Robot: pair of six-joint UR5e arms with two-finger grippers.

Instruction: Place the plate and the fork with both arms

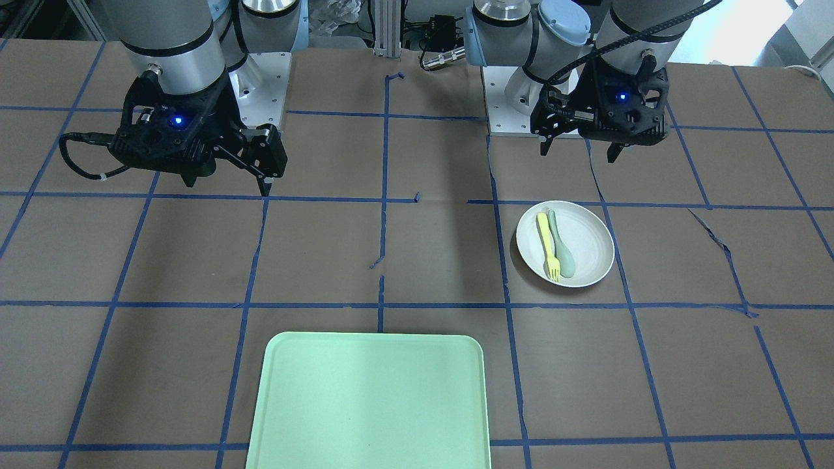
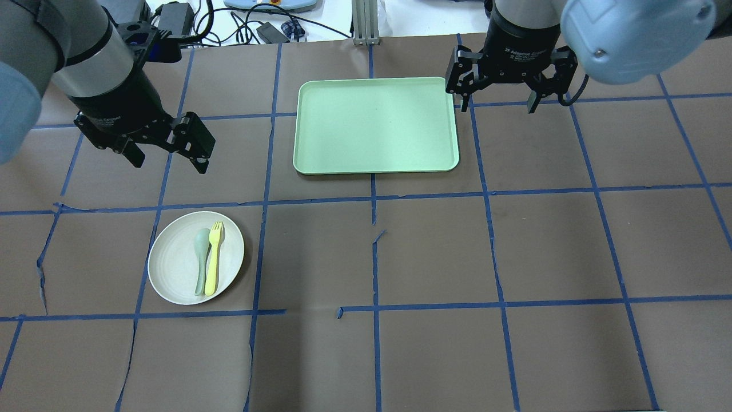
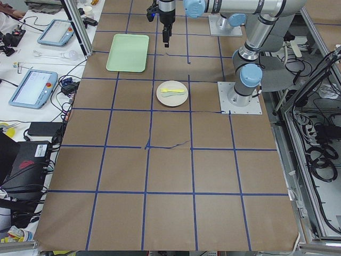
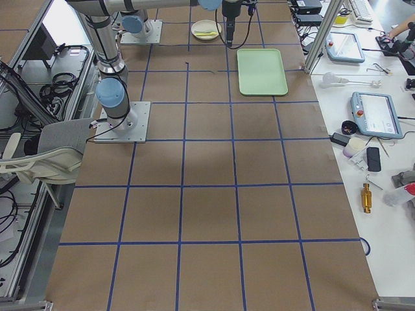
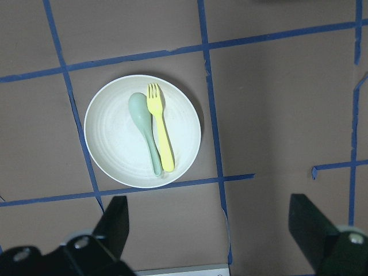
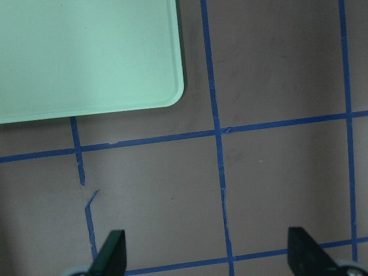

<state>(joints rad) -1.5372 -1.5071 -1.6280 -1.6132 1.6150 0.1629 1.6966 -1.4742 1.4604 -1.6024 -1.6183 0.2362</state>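
Note:
The off-white plate (image 2: pixel 171 269) lies on the brown table on my left side, and also shows in the front view (image 1: pixel 589 244) and the left wrist view (image 5: pixel 112 138). The pale-yellow fork (image 2: pixel 213 257) (image 1: pixel 547 244) (image 5: pixel 160 135) lies on it beside a grey-green spoon (image 2: pixel 200 260) (image 5: pixel 144 129). My left gripper (image 2: pixel 169 163) (image 1: pixel 578 153) (image 5: pixel 213 230) is open and empty, hovering above the table just off the plate. My right gripper (image 2: pixel 498 106) (image 1: pixel 228 187) (image 6: pixel 210 256) is open and empty, hovering beside the tray's right edge.
The rectangular mint-green tray (image 2: pixel 376 126) (image 1: pixel 371 404) (image 6: pixel 86 54) lies empty at the table's middle far side. Blue tape lines grid the brown table top and are crooked and broken near the plate. Both arm bases stand on the robot's side.

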